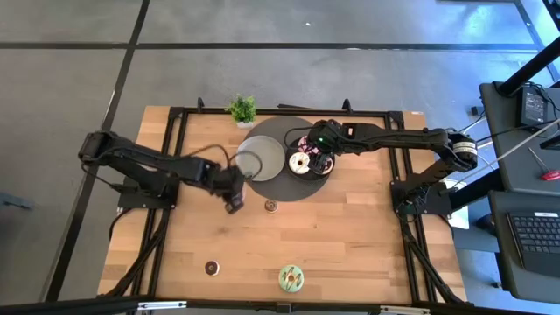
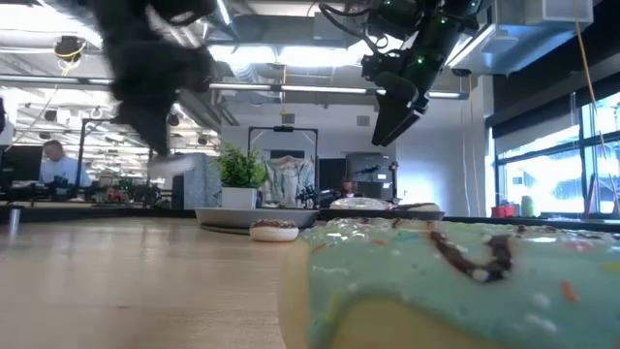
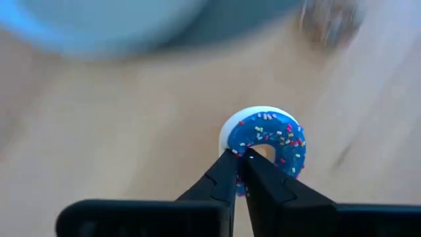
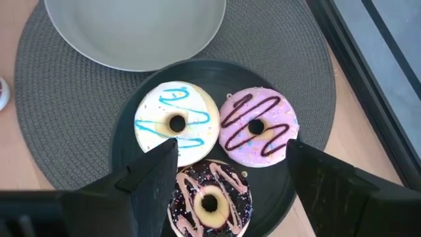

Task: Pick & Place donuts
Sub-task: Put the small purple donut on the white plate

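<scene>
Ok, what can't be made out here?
High view: the left gripper covers what it holds; the left wrist view shows a small blue-iced donut.
Low view: the green donut fills the foreground, hiding the table's right side.
Left wrist view: a brown blob beyond is too blurred to name.
Right wrist view: the bottom edge cuts off the chocolate-sprinkled donut under the open right gripper.

place: robotics lab/office | evidence: laptop (image 1: 534,238) (on side bench), exposed ceiling ducts (image 2: 281,73), desks beyond
</scene>
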You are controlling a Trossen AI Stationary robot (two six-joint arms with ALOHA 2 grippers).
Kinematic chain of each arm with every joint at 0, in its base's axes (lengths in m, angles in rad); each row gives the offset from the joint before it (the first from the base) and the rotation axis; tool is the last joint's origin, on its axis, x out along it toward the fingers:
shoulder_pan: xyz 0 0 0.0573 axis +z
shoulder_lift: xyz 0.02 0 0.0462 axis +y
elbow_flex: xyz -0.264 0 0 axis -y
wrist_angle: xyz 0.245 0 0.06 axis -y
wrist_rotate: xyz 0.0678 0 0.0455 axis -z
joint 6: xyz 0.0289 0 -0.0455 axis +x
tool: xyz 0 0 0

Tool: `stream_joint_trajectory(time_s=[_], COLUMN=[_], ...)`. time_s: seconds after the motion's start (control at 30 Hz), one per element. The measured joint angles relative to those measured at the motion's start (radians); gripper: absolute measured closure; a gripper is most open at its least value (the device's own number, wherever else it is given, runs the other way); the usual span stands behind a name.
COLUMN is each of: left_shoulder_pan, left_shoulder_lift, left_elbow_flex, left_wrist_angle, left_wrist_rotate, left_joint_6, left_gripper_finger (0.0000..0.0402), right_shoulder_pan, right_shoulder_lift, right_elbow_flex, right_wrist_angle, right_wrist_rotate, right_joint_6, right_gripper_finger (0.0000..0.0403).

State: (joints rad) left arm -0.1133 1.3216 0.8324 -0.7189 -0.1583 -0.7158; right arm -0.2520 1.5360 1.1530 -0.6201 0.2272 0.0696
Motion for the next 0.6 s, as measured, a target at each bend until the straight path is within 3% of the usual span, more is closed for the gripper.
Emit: stream_joint_trajectory(time_s=[0.17,0.4,0.6], left_shoulder_pan=[0.159,0.421,0.518], left_shoulder_lift=[0.007,0.049,0.168], left_elbow_flex=[0.1,0.113,0.113], left_wrist_angle=[0.016,0.135,0.213], left_wrist_rotate=[-0.083,0.02,0.095], left_joint_6=[0.125,0.15,0.204], left_gripper_finger=[0.0374,0.0382,0.0382], right_shoulder_pan=[0.0,0.0,0.0], right_shoulder_lift=[0.0,0.0,0.0], right_elbow_flex=[0.0,0.0,0.0], right_wrist_angle=[0.0,0.001,0.003], right_wrist_rotate=[0.0,0.0,0.005], right_joint_6=[0.004,0.032,0.034], right_gripper_finger=[0.012,0.012,0.012])
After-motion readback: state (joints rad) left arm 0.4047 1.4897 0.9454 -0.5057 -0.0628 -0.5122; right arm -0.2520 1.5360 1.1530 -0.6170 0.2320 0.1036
